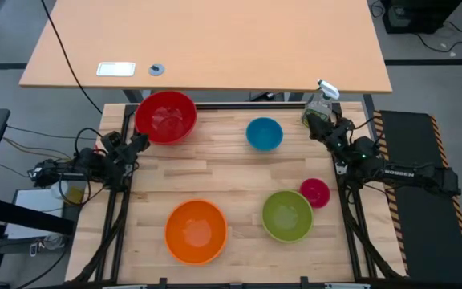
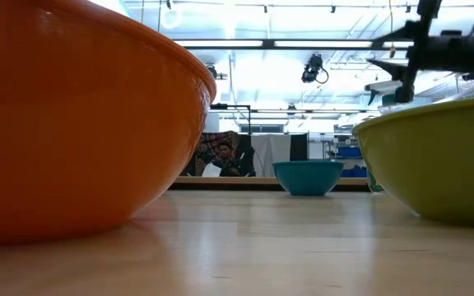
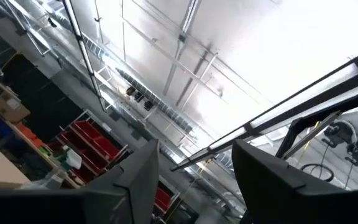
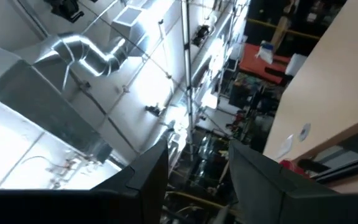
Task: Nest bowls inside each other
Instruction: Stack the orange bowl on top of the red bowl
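Five bowls stand apart on their bases on the wooden table. The red bowl [image 1: 165, 116] is at the far left and the blue bowl [image 1: 264, 133] at the far middle. The orange bowl [image 1: 196, 230] is near the front, the green bowl [image 1: 287, 215] to its right, and the small pink bowl [image 1: 315, 193] close by the green bowl's far right side. My left gripper [image 1: 141, 141] hovers open at the left edge beside the red bowl. My right gripper [image 1: 318, 128] hovers open at the far right. Both wrist views look up at the ceiling, with nothing between the fingers.
A clear spray bottle [image 1: 321, 103] stands at the table's far right corner, just beyond my right gripper. A larger desk [image 1: 215, 40] lies behind the table. In the low view the orange bowl [image 2: 72, 123] and green bowl [image 2: 434, 156] flank the blue bowl [image 2: 307, 177].
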